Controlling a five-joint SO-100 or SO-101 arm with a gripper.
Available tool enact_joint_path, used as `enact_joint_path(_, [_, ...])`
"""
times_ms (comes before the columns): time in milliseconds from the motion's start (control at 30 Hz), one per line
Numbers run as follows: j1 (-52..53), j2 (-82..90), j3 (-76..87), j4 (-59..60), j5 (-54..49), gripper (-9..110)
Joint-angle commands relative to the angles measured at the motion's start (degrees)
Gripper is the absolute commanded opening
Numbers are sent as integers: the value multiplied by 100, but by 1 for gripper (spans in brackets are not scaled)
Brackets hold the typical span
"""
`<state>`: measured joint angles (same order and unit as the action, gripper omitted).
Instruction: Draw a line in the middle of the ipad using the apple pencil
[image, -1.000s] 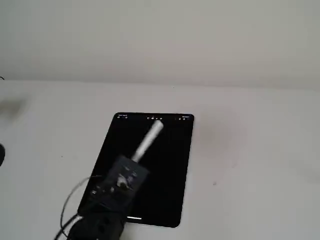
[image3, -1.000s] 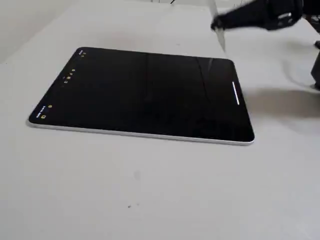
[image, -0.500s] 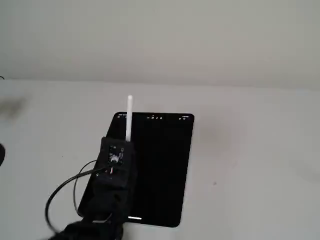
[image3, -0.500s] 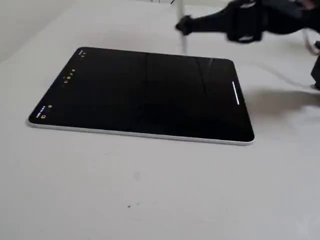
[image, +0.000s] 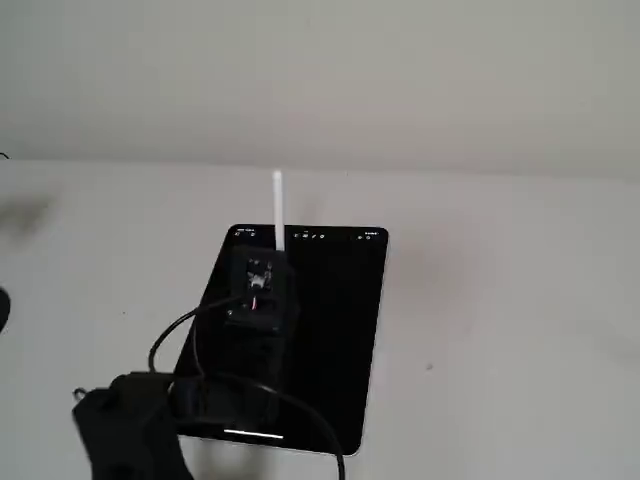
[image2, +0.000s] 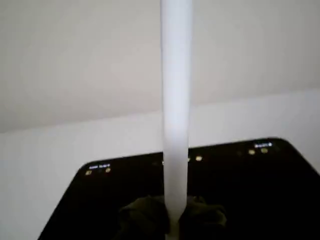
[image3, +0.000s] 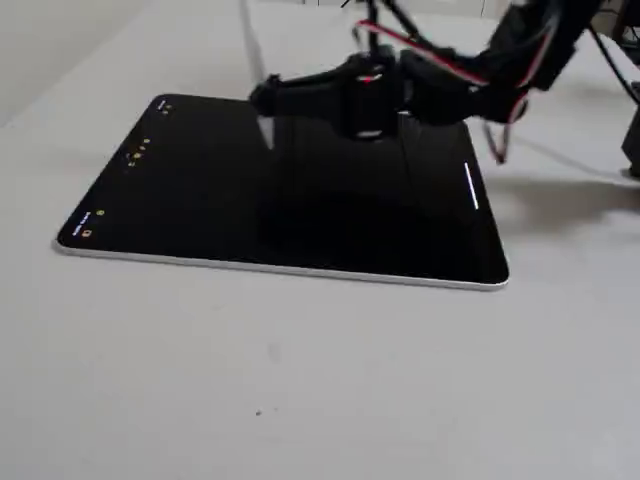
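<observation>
The iPad (image: 340, 330) lies flat on the white table, its screen dark, with small toolbar icons at one short edge and a white bar at the other. It also shows in the wrist view (image2: 260, 195) and in a fixed view (image3: 190, 200). My gripper (image: 264, 264) hovers over the toolbar half of the screen, shut on the white Apple Pencil (image: 278, 205). In the wrist view the pencil (image2: 176, 100) stands up from between the dark fingers (image2: 142, 217). In a fixed view the gripper (image3: 266, 96) holds the pencil (image3: 254, 60) slanted. I cannot tell if its tip touches the glass. No drawn line shows.
The arm's black body and cables (image: 150, 400) cover the iPad's near left corner in a fixed view. The arm with red wires (image3: 500, 60) reaches in from the top right. The white table (image: 500, 300) surrounds the iPad, and a plain wall (image: 320, 80) stands behind.
</observation>
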<state>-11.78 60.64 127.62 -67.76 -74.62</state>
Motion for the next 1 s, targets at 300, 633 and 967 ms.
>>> enact_joint_path(300, [185, -580, -1389, 325, -158, 0])
enact_joint_path(633, [141, -765, -1345, 281, -281, 0])
enact_joint_path(967, [132, -738, -1116, 211, -316, 0])
